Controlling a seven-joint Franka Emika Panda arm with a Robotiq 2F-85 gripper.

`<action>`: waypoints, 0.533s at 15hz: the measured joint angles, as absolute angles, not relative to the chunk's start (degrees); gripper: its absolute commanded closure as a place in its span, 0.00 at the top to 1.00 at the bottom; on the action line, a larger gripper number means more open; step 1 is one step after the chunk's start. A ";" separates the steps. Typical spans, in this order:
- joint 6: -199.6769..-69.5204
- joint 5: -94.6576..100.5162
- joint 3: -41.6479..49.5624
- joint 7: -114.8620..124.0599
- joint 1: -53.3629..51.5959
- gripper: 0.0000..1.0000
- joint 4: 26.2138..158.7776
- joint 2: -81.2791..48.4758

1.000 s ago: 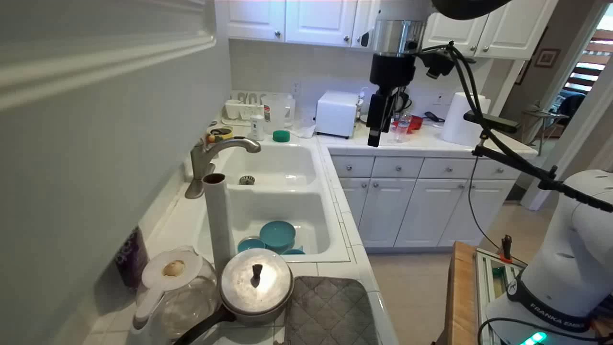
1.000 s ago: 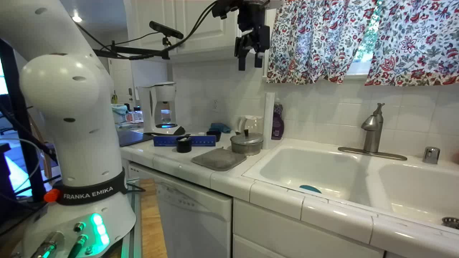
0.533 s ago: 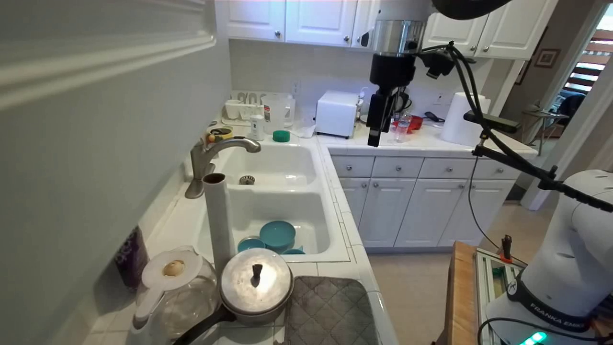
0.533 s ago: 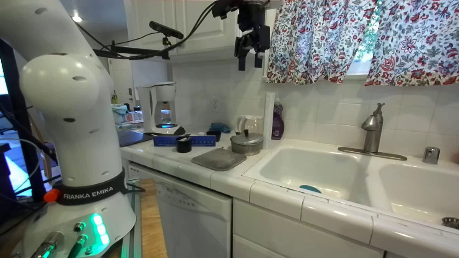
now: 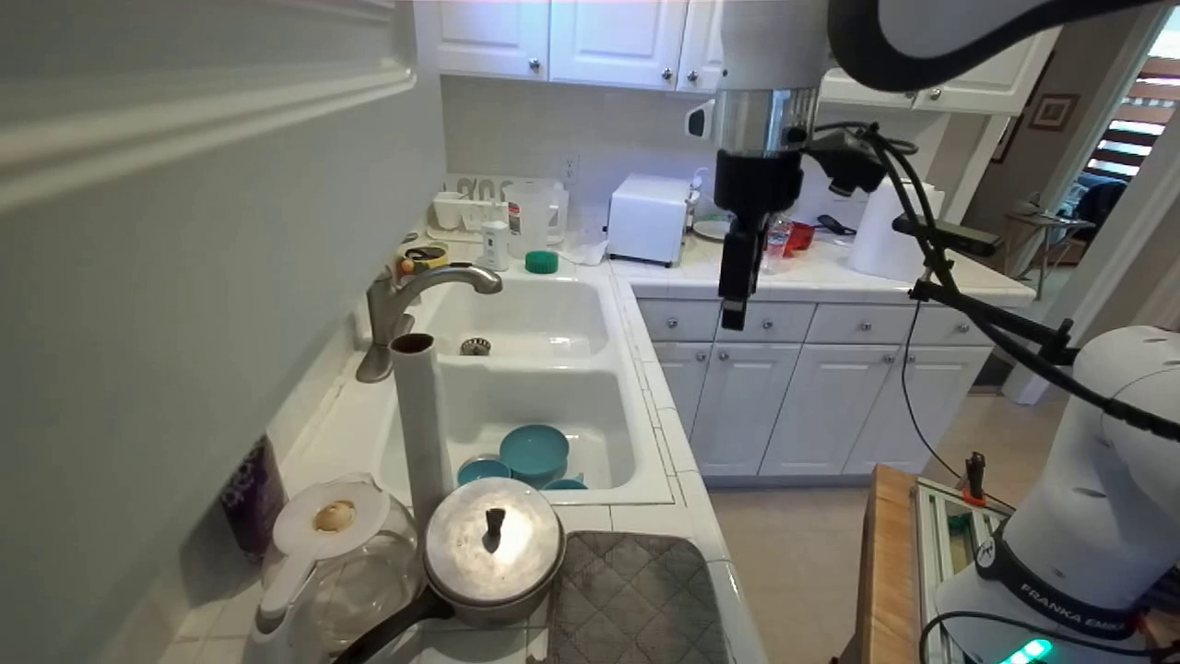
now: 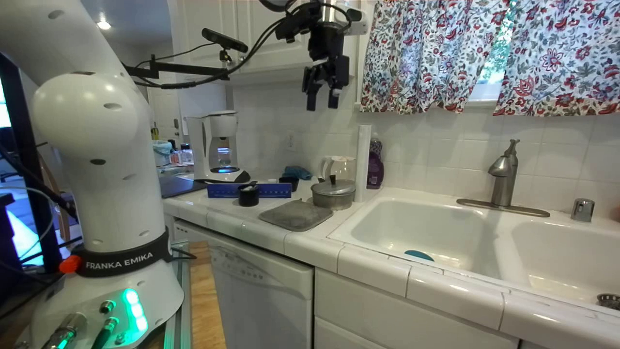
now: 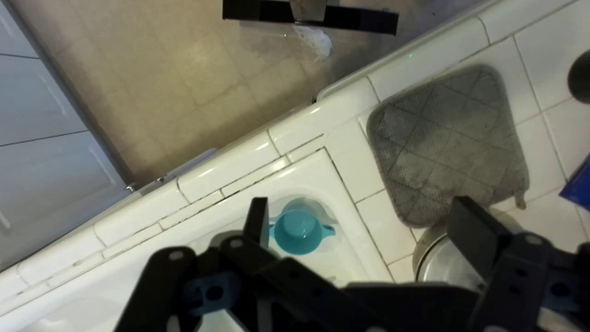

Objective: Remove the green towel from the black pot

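Upper centre of the frame in an exterior view, here's the tool point(image 6: 322, 102), pointing straight down, well above the surface point(image 6: 223, 207). Its fingers point(image 7: 477, 235) are spread wide, with a broad gap from tip to tip! And there's the towel point(image 6: 297, 172), blue-green and bunched, near the middle of that same frame, just behind the rear black pot point(image 6: 289, 183); whether any of it sits inside, I cannot tell. That pot stands by the right end of the blue panel point(image 6: 223, 190), and before the panel, look, the front black pot point(image 6: 248, 196), something pale at its top, too small to name. A touch right comes the lidded pot point(image 6: 333, 199), the mat point(image 6: 295, 216) lying flat just beside it, the tube point(image 6: 362, 165) standing on its other side. Jug point(image 6: 340, 168) behind, bottle point(image 6: 374, 172) past the tube, and the sink point(image 6: 426, 218) takes the lower right, tap point(image 6: 503, 186) at its back edge. Over to the wrist view: a teal cup point(image 7: 298, 233) down in the sink, lower centre, showing between the spread fingers, mat at the right. And in an exterior view, a teal bowl point(image 5: 535, 450) sits in the sink's nearer half, lower centre.
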State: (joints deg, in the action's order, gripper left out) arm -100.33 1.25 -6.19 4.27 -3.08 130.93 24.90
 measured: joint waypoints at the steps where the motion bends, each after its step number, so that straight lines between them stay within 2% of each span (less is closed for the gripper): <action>1: -100.44 1.25 -6.93 4.19 -4.01 1.00 132.95 25.28; 8: -108.68 0.22 -9.46 -2.17 -13.56 1.00 148.75 31.90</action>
